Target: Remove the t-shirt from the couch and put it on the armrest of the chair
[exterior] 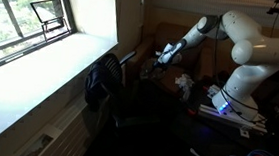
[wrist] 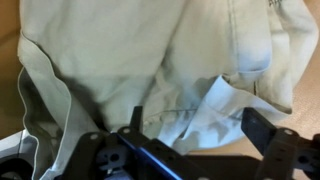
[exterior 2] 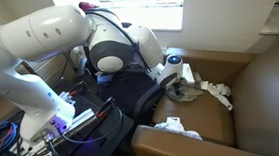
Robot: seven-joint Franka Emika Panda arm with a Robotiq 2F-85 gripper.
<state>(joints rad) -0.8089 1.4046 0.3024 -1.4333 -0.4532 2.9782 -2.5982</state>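
Wrist view: my hand (wrist: 192, 115) stands wide open, holding nothing, its fingers (wrist: 262, 130) spread over the crumpled pale t-shirt (wrist: 150, 60). The t-shirt lies on the brown couch (exterior 2: 269, 88) seat, directly beneath the hand.

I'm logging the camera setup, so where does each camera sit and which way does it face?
Exterior view: beside the bright window, facing the white robot arm past the dark chair.
Exterior view: behind the arm's base, facing the brown leather couch.
Wrist view: looks past the open end effector onto the crumpled white cloth t-shirt.
Both exterior views show the arm.
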